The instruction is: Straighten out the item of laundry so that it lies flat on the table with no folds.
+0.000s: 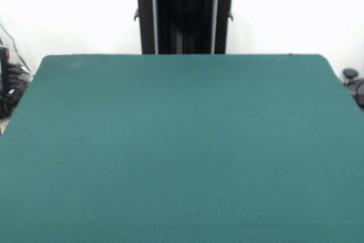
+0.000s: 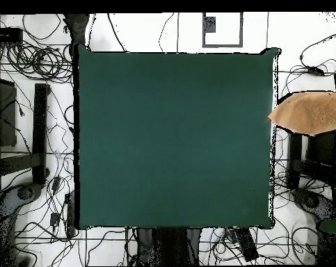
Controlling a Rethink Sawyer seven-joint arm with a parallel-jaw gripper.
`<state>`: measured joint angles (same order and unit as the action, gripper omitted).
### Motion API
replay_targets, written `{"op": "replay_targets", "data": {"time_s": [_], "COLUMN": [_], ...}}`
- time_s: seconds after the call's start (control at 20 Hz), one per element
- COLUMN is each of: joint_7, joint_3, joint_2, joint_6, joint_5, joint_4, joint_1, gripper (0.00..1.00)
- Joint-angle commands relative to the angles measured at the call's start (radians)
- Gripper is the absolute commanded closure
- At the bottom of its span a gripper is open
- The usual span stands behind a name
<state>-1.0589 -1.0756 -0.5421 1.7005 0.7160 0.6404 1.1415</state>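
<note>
1. Take the bench as your landmark: its dark green cloth is bare in both views, with no laundry on it.
2. The towel appears only in the overhead view. You will find it as an orange-tan shape just off the bench's right-hand edge in that picture, level with the upper half of that edge.
3. Its pointed end sits close to that edge and seems to reach it or barely overlap it. The rest extends away from the bench, out to the picture's border.
4. You cannot tell whether it rests on something beside the bench or is being held. No hand or sleeve is clearly visible.
5. The end effector is not visible in either view, so you cannot say whether its fingers are apart or together.
6. Only the pedestal shows, at the bench's far side in the front view, with the arm's black and red base above it.
7. The relation that matters: the towel lies outward from the bench's side edge, its long axis roughly crossing that edge, while the arm is drawn back at the pedestal side.
8. Judged from this, the task has not started. The towel must be on the bench before you can flatten anything.
</note>
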Motion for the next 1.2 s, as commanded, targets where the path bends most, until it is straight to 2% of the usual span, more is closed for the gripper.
{"op": "replay_targets", "data": {"time_s": [0.05,0.1,0.2,0.4,0.9,1.2], "joint_7": [-0.062,-0.133,-0.21,-0.313,-0.496,-0.553], "joint_3": [0.092,0.083,0.076,0.095,0.218,0.303], "joint_2": [-0.286,-0.336,-0.39,-0.445,-0.567,-0.622], "joint_6": [-0.191,-0.253,-0.327,-0.436,-0.734,-0.832], "joint_5": [-0.179,-0.209,-0.234,-0.277,-0.434,-0.498], "joint_4": [0.572,0.663,0.757,0.877,1.115,1.193], "joint_1": [0.107,0.127,0.139,0.133,0.082,0.025], "gripper": [1.0,1.0,1.0,1.0,1.0,1.0]}}
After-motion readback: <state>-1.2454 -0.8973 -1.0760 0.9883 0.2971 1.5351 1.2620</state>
